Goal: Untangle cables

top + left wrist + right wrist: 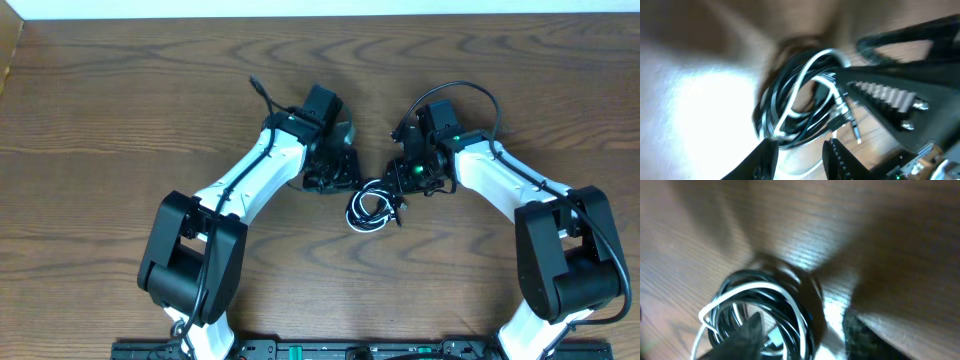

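The cables [371, 209] lie as a small coil of black and white loops on the table between my two grippers. My left gripper [346, 184] sits just left of the coil, jaws open. In the left wrist view the cables [799, 102] lie just past the left gripper [800, 150], with nothing between its fingers. Metal plug ends [852, 122] stick out at the coil's right. My right gripper [402, 184] is at the coil's upper right. In the right wrist view the right gripper [802, 332] is open and straddles the near side of the cables [790, 305], one finger [747, 335] over the coil's middle.
The brown wooden table [120, 90] spreads around the coil. Both white arms reach in from the front edge, the left arm [245, 175] and the right arm [500, 175]. The right gripper's ridged finger [890, 95] fills the right of the left wrist view.
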